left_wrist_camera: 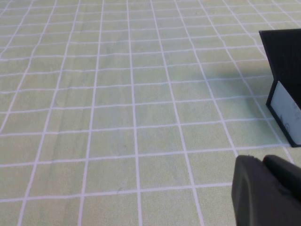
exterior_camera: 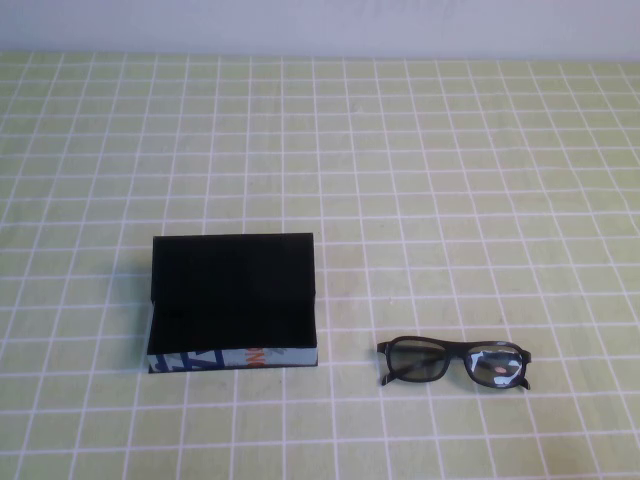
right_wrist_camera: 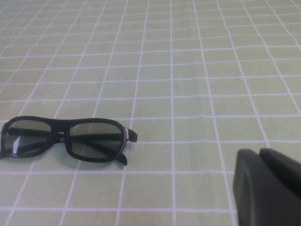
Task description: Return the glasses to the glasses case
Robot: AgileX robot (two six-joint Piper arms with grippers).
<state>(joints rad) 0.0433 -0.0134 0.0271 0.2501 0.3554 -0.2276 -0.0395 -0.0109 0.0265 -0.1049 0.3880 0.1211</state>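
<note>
Nothing grasped yet; pickup of the glasses [exterior_camera: 453, 362] not started, as I read it.

- Glasses lie folded flat on the bench [exterior_camera: 450, 180], clear of the case [exterior_camera: 233, 300], off its right end and level with its printed front strip. Lenses facing up.
- Case sits open with its black lid tipped back.
- Right gripper [right_wrist_camera: 269, 188]: only a dark corner of it shows in the right wrist view, with the glasses ahead of it and apart. Fingers pressed together. Not in the high view.
- Left gripper [left_wrist_camera: 267, 190]: same, only a dark corner in the left wrist view, near the case's end wall [left_wrist_camera: 285, 101], not touching. Finger state: pressed together. Holding nothing visible.

How I'd do the step:
- Right arm takes the glasses; it's on that side of the case.
- Come down over the bridge or one lens rim, pinching front to back. The frame is thin and low, so get the fingers right down to the bench.
- Left arm steadies the open lid.
- Risk: a light frame skidding on the cloth, or a pinch on a temple arm unfolding it.
</note>
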